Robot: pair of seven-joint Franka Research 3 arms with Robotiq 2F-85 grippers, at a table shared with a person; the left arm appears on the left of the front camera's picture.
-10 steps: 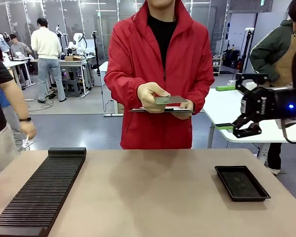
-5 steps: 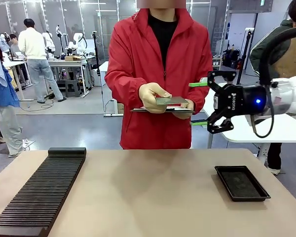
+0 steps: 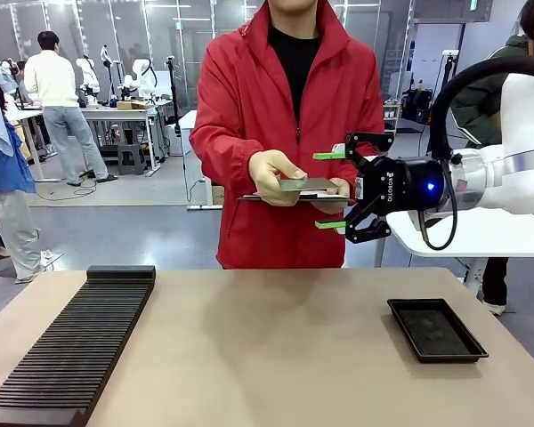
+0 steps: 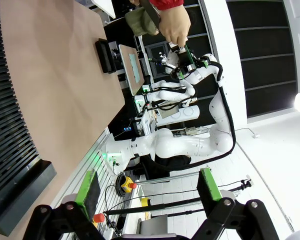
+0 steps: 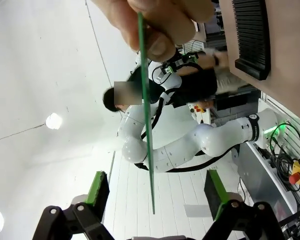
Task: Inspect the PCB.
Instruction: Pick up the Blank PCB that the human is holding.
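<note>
1. Robotics lab, open-plan workshop floor.
2. Far left of the right gripper (image 3: 320, 190) jaws: cluttered workbench (image 3: 125, 114), people (image 3: 60, 98) standing around, glass partitions (image 3: 116, 27) behind.
3. Right wrist view, right of jaws: red e-stop button (image 5: 295, 176), cable loops (image 5: 282, 145).

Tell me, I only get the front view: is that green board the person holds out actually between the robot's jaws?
Observer: Yes. The right wrist view has the PCB edge-on between the two green pads, touching neither.
Operator: Centred?
Observer: Roughly; its free end lies about midway between them.
Operator: And the other arm?
Observer: In the left wrist view its jaws stand open, near the black slotted rack.
</note>
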